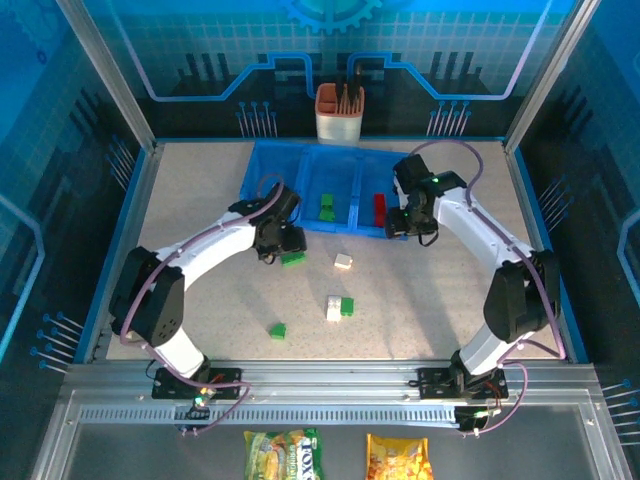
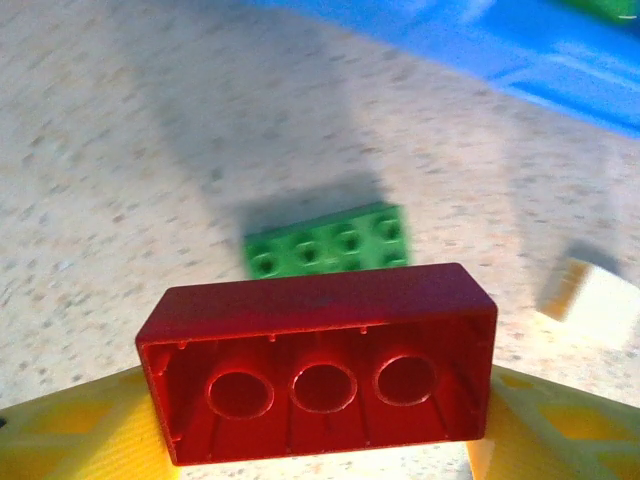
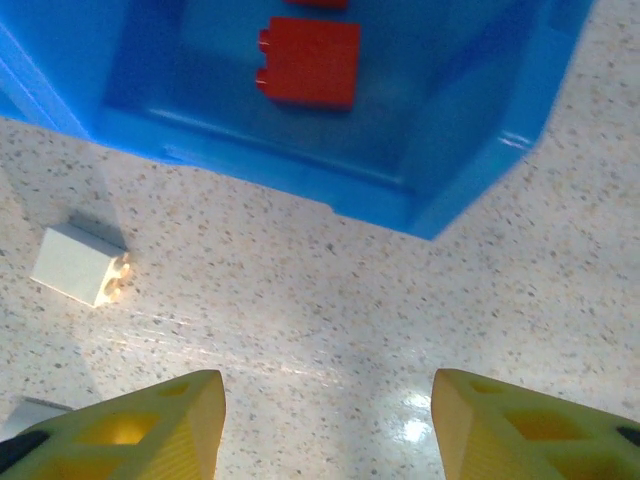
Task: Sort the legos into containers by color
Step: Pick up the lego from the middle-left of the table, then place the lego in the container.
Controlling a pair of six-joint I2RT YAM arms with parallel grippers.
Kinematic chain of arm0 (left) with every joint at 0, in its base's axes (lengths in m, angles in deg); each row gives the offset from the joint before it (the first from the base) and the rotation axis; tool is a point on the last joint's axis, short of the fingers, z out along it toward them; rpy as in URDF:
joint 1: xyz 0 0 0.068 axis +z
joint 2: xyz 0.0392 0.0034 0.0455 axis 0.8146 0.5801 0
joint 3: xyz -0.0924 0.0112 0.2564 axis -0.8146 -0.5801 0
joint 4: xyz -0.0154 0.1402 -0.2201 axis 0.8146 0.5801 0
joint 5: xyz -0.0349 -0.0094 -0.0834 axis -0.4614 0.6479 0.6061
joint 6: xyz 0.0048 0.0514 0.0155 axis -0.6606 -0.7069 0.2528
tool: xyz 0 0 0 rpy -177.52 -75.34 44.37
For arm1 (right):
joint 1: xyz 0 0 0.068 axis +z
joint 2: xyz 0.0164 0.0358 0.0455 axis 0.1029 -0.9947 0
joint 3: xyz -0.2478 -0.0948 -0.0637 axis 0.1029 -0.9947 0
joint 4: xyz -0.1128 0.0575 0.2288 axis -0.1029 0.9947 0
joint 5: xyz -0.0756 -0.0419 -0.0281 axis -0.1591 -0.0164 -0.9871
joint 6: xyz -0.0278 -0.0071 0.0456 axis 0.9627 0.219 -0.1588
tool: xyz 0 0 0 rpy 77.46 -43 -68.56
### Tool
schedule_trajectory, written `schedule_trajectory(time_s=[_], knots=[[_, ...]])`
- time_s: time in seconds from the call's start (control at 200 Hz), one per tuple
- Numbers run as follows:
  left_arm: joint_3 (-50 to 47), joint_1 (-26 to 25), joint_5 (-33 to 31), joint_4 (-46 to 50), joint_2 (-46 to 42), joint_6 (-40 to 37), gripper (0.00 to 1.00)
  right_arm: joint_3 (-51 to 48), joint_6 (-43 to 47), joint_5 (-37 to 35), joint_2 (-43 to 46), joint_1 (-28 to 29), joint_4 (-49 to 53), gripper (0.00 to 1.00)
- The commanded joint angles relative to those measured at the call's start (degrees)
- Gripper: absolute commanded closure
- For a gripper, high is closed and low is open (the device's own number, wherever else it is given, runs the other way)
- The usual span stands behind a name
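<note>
My left gripper [image 1: 275, 243] hangs over the table just in front of the blue containers tray [image 1: 268, 163]. It is shut on a red lego [image 2: 320, 370], gripped by its ends with the hollow underside facing the left wrist camera. A green lego [image 2: 328, 240] lies on the table right below it. My right gripper [image 3: 328, 420] is open with nothing between its fingers, above bare table by the tray's front right corner [image 3: 430, 215]. Red legos [image 1: 379, 207] lie in the right compartment and green ones [image 1: 326, 207] in the middle one. A white lego [image 1: 343, 262] lies between the arms.
A white and green pair [image 1: 339, 307] and a lone green lego [image 1: 277, 330] lie nearer the arm bases. An orange-and-white holder cup [image 1: 340, 113] stands behind the tray. Two snack packets [image 1: 284, 455] lie below the rail. Raised walls ring the table.
</note>
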Motion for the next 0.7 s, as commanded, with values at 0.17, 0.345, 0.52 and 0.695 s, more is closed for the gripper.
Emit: schedule_trajectory(time_s=[0.17, 0.345, 0.52, 0.695], knots=[[12.6, -5.8, 6.3, 1.1, 6.4, -21.2, 0.32, -6.5, -1.3, -2.5, 8.1, -4.1, 0.5, 0.42], [22.0, -8.3, 7.5, 4.8, 10.9, -36.4, 0.32, -8.9, -1.2, -2.5, 12.1, -7.2, 0.5, 0.42], [30.9, -9.7, 8.3, 7.0, 15.1, -48.2, 0.31, -9.0, -0.5, -3.0, 13.8, -9.1, 1.5, 0.42], [38.0, -10.6, 2.7, 5.1, 19.9, -54.9, 0.29, -8.6, -0.3, -3.5, 15.9, -10.2, 2.5, 0.42]])
